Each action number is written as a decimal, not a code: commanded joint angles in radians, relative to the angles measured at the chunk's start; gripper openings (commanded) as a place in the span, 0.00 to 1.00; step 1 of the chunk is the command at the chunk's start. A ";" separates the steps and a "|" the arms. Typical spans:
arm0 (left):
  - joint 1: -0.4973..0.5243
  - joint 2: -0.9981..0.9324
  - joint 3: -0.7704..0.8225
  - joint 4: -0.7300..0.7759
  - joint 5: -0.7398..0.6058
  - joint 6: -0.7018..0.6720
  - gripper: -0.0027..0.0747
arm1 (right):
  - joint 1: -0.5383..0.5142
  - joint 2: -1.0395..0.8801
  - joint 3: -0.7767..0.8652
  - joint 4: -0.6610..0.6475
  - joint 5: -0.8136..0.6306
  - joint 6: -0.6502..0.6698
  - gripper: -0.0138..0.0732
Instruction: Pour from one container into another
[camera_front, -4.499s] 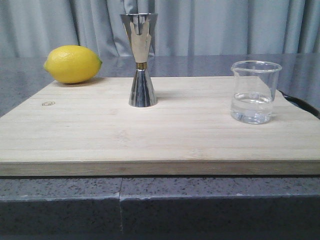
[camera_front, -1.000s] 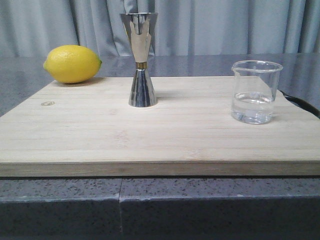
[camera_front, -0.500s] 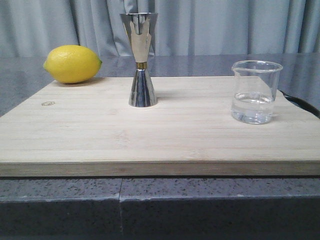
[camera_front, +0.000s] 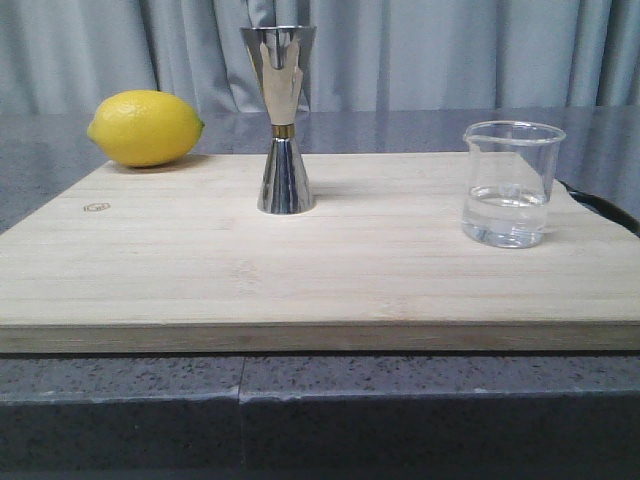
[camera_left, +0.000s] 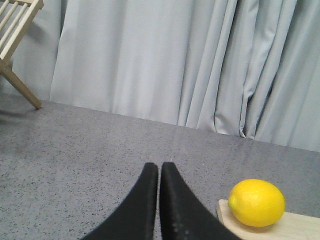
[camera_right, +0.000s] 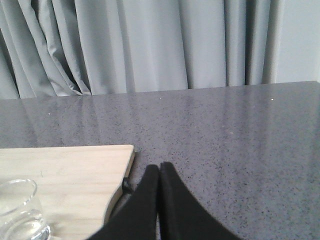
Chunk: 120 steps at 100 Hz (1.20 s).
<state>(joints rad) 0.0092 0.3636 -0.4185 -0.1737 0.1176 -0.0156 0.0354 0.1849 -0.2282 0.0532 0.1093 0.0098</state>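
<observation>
Left gripper (camera_left: 159, 167): fingers pressed together, nothing held; seen over bare grey counter, off the left side of the board.

Right gripper (camera_right: 159, 169): fingers likewise closed tip to tip, nothing held; seen over the counter just off the board's right edge, the beaker near but not touched.

Glass beaker (camera_front: 511, 184): upright on the right part of the wooden board (camera_front: 300, 270), roughly a third full of clear liquid, pouring lip turned toward the left. Neither arm is seen in the front view.

Steel jigger (camera_front: 281, 118): upright on its narrow base at the board's back centre, well apart from the beaker; gold band at the waist.

Lemon (camera_front: 146, 128): at the back left corner of the board, well apart from the jigger.

Status: pour judged not yet begun; no vessel grasped.

Hazards noted: the jigger is tall on a small foot, so a brush from beaker or finger could tip it. Its mouth is narrow; a fast or off-centre tilt would likely spill onto the board. Smooth glass may slip if gripped too lightly.
</observation>
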 joint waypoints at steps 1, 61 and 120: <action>-0.009 0.039 -0.068 -0.012 -0.037 -0.007 0.01 | -0.008 0.044 -0.064 -0.002 -0.063 -0.010 0.08; -0.012 0.159 -0.193 -0.209 0.150 0.082 0.04 | -0.008 0.201 -0.218 -0.002 -0.005 -0.010 0.17; -0.375 0.396 -0.211 -0.492 0.102 0.505 0.66 | -0.008 0.204 -0.218 0.078 0.089 -0.010 0.60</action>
<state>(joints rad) -0.2986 0.7012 -0.5924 -0.6406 0.2982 0.4637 0.0354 0.3714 -0.4102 0.0955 0.2194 0.0098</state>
